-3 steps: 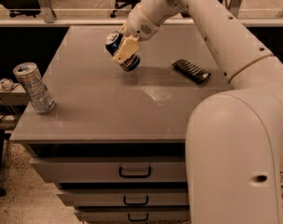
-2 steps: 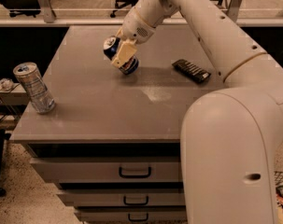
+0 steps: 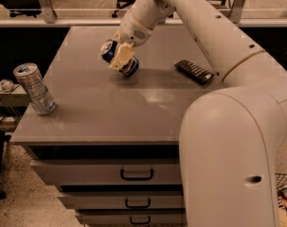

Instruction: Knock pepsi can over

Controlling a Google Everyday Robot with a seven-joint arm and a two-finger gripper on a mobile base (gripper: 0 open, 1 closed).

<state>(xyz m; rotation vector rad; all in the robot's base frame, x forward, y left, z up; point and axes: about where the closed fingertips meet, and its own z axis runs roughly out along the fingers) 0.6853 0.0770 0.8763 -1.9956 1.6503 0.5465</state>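
Claw (image 3: 122,60) is in the upper middle of the frame and I'm opening it around the pepsi can (image 3: 108,50), tilted hard, lower end near the tabletop (image 3: 110,110).

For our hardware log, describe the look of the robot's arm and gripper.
The arm is a smooth off-white shell of thick rounded tubes, with thin joint seams and small dark holes; no cables show. Its gripper, by the pepsi can over the far half of the table, is pale tan.
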